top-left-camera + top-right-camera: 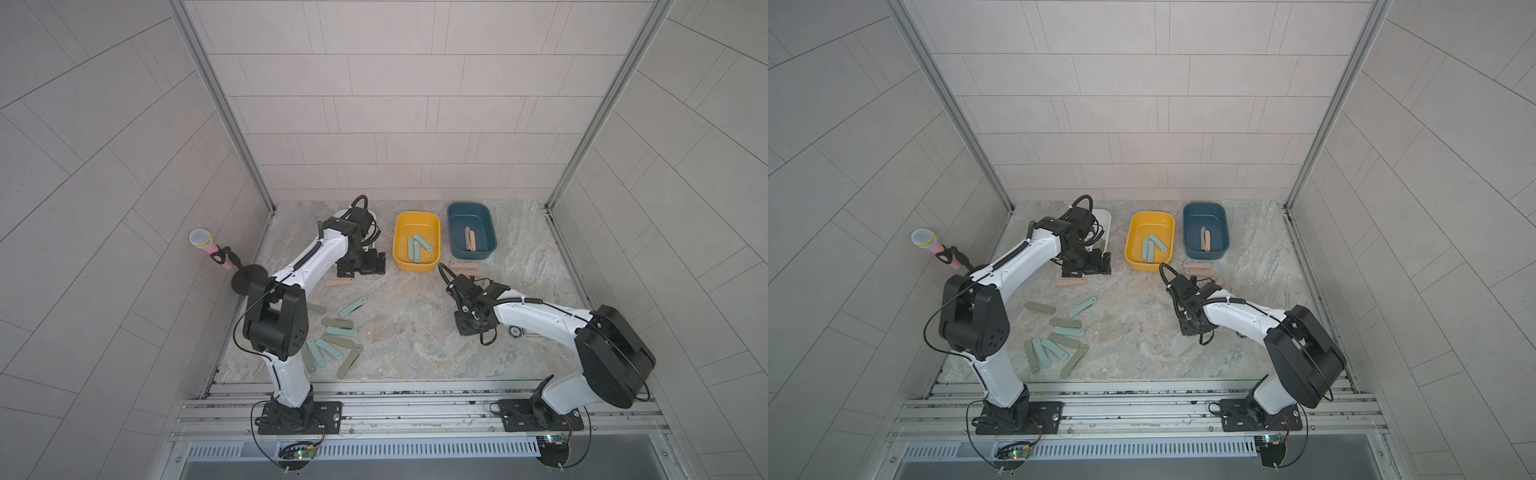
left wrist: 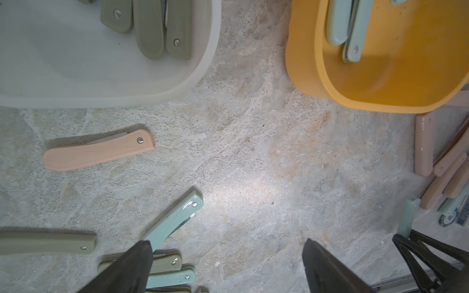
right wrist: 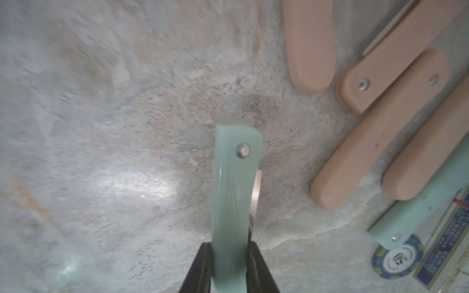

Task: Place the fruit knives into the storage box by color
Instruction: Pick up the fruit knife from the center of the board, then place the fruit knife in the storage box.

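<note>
My right gripper (image 3: 229, 244) is shut on a light teal fruit knife (image 3: 233, 182), which hangs over the marble table beside several peach-pink knives (image 3: 375, 142). In a top view this gripper (image 1: 467, 330) is right of centre. My left gripper (image 2: 227, 243) is open and empty over bare table between the white box (image 2: 76, 63) and the yellow box (image 2: 380, 83). The white box holds olive-green knives (image 2: 149, 30). Teal knives (image 1: 415, 249) lie in the yellow box (image 1: 419, 226), and pink knives (image 1: 469, 239) in the blue box (image 1: 478, 226). Olive and teal knives (image 1: 336, 336) are scattered front left, and a pink one (image 1: 340, 282) lies near the left gripper.
A poker chip (image 3: 397, 258) and a printed card (image 3: 446, 246) lie by another teal knife (image 3: 418, 215) on the right. A pink microphone on a stand (image 1: 205, 245) is at the left wall. Metal rails (image 1: 415, 399) run along the table's front edge.
</note>
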{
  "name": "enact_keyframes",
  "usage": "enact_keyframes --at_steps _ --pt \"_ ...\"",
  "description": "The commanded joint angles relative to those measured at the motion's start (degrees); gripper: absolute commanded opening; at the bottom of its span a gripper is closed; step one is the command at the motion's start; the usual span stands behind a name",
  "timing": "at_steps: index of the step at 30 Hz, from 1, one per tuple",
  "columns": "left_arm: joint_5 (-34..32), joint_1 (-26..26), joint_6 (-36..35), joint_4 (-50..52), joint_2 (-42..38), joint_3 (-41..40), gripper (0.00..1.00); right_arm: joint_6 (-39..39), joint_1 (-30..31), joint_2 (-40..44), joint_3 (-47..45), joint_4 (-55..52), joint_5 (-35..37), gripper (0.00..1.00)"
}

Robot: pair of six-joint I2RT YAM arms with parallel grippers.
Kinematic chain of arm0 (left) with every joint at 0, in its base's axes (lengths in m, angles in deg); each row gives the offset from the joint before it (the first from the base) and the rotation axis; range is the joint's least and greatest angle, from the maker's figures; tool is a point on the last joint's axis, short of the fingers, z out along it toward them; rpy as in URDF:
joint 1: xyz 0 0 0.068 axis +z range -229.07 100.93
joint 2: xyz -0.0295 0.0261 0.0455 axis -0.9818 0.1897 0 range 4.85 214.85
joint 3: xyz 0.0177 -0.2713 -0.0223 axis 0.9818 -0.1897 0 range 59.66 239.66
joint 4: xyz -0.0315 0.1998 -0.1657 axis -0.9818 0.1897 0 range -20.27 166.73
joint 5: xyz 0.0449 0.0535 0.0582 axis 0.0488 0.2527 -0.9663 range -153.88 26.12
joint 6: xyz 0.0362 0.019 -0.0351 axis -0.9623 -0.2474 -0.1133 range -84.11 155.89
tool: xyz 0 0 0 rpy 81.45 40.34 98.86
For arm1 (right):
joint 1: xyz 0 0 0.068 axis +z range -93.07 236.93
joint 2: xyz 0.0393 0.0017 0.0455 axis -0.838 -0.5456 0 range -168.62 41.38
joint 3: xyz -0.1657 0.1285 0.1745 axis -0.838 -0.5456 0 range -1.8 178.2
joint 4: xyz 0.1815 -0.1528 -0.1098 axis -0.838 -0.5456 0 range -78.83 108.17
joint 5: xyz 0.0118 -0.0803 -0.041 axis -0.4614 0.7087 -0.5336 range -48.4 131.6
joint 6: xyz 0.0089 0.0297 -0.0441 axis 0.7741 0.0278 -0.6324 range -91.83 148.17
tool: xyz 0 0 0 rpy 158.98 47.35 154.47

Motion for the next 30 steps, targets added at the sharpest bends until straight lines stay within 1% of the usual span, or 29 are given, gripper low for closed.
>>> enact_keyframes --at_steps 1,3,5,10,16,21,23,26,30 --pt "-0.9 -0.2 1.3 0.3 -2.6 -0.6 1.00 0.4 0.7 3.3 4.5 -2.0 -0.2 0.18" --pt "-1.0 -0.2 1.7 0.1 -2.8 -0.6 1.00 -1.0 0.7 2.5 8.1 -0.3 -0.3 0.17" --pt "-1.1 -0.2 1.9 -0.2 -2.7 -0.7 1.00 -2.6 0.4 -0.4 12.5 0.9 0.3 0.17" --pt "-2.3 -0.2 1.9 0.8 -1.9 -0.3 1.00 -7.1 -2.5 -12.2 27.3 0.7 -2.9 0.16" --pt "-3.8 -0.1 1.1 2.4 -1.5 -0.5 1.00 -9.7 -5.5 -25.1 42.6 1.2 -5.3 0.16" --pt "-5.2 -0.1 0.4 2.9 -2.0 -2.6 1.00 -9.6 -6.8 -32.5 49.5 1.3 -6.8 0.17" --pt "-5.5 -0.1 0.0 3.0 -2.3 -3.4 1.00 -9.7 -6.8 -33.9 50.9 1.5 -6.5 0.20" --pt "-6.6 -0.1 -0.6 3.0 -3.0 -5.6 1.00 -9.8 -7.0 -35.2 52.8 0.8 -6.5 0.28" --pt "-10.8 0.0 -2.3 3.8 -3.5 -9.4 1.00 -10.4 -7.0 -32.6 52.7 -0.4 -6.6 0.44"
